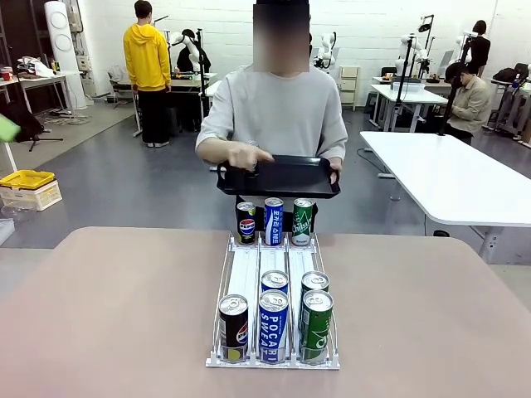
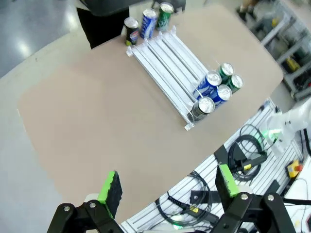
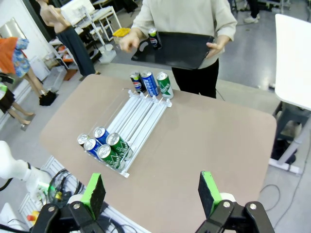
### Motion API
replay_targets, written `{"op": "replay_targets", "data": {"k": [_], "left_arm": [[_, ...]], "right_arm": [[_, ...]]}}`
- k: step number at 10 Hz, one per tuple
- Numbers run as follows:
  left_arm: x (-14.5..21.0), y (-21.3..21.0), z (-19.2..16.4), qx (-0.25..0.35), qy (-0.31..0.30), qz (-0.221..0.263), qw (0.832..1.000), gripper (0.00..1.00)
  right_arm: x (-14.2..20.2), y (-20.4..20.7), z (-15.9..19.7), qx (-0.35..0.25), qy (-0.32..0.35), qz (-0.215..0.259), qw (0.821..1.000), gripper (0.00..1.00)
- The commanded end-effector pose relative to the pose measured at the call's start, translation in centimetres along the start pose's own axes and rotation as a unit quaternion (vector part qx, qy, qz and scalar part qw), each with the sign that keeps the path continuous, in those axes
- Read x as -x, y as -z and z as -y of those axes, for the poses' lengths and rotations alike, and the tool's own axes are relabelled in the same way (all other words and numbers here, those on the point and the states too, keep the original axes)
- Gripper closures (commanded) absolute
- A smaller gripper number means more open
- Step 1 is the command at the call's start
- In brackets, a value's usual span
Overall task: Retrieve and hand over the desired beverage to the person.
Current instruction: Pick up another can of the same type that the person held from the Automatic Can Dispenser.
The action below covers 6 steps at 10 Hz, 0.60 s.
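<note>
The left gripper [image 2: 167, 184] is spread wide with nothing between its green pads, above the near left edge of the tabletop [image 2: 97, 111]; cables [image 2: 243, 155] lie below that edge. The right gripper [image 3: 151, 189] is likewise spread and empty, above the near right edge. Mid-tabletop lies a white rack [image 1: 249, 274] with three lanes, its long axis running near to far. Eight cans stand upright, long axes vertical: three far cans [image 1: 273, 220] just beyond the rack, dark, blue and green from left to right; five near cans [image 1: 273, 323] in it, one dark, two blue, two green. Beyond the far edge the person [image 1: 274, 108] holds a black tray [image 1: 282, 178] level, one hand [image 1: 247, 154] over it. From above, the right wrist view shows a ninth, dark can [image 3: 154, 39] upright on the tray; the front view sees the tray nearly edge-on.
</note>
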<state>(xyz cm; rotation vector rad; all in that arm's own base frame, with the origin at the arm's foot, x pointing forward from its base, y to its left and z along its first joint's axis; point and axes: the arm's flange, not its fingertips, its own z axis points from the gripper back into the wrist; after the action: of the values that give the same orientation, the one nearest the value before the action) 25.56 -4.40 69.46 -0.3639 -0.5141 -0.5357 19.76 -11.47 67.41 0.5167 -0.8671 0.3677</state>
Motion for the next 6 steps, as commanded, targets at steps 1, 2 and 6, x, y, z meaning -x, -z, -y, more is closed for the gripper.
{"op": "replay_targets", "data": {"k": [1, 2, 6], "left_arm": [[-7.0, 3.5, 5.0, -0.044, 0.039, -0.124, 0.991, 0.0], [-8.6, 6.5, 7.9, -0.058, 0.03, -0.17, 0.983, 0.0], [-8.6, 17.3, 20.8, -0.156, -0.09, -0.19, 0.965, 0.0]], "right_arm": [[0.0, 0.2, -0.1, -0.007, -0.001, 0.001, 1.0, 0.0], [0.0, 0.2, -0.1, -0.007, -0.001, 0.001, 1.0, 0.0], [0.0, 0.2, -0.1, -0.007, -0.001, 0.001, 1.0, 0.0]]}}
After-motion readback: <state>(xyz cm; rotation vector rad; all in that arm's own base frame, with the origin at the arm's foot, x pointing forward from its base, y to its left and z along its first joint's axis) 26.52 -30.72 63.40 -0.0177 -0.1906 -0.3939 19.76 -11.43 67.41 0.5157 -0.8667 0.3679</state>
